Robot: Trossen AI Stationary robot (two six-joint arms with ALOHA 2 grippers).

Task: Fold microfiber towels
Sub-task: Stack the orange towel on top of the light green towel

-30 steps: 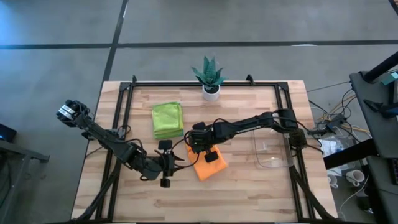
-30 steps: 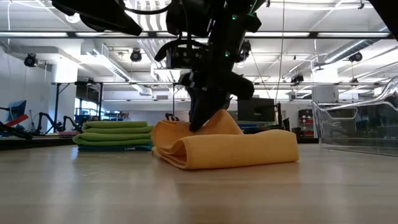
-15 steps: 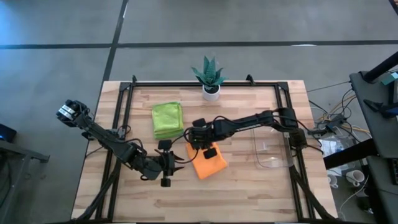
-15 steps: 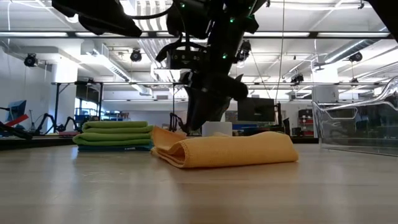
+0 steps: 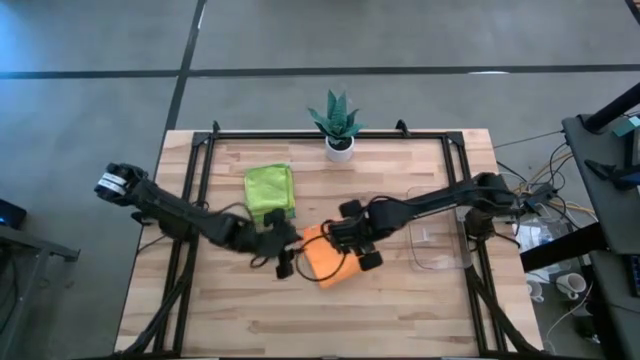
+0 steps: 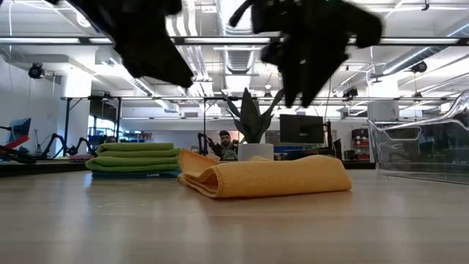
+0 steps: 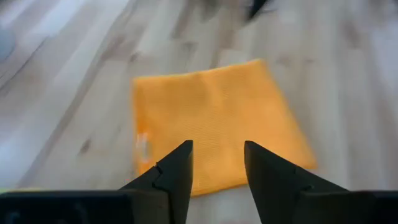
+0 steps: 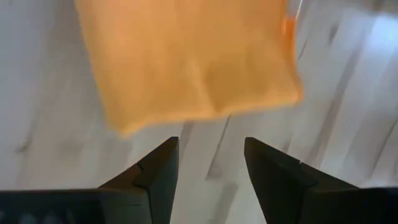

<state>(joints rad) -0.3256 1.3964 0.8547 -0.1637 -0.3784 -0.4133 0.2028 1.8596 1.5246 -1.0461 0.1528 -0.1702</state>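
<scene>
An orange microfiber towel lies folded flat on the wooden table, its rounded fold edge on the left in the low view. My left gripper hovers open just left of it, and the towel shows ahead of its fingers. My right gripper hangs open above the towel's right part, clear of it, and the towel lies beyond its fingers. A stack of folded lime green towels sits on the table, far and left of the orange one.
A small potted plant stands at the table's far edge. A clear plastic tray sits to the right of the orange towel. A black frame runs along the table's sides. A person shows far off in the room.
My right gripper has opened and let go of the orange towel, then risen and gone toward the table's right edge. The towel's raised top has dropped flat onto the fold. My left gripper has swung right and a little toward the far edge, up to the towel's left corner.
</scene>
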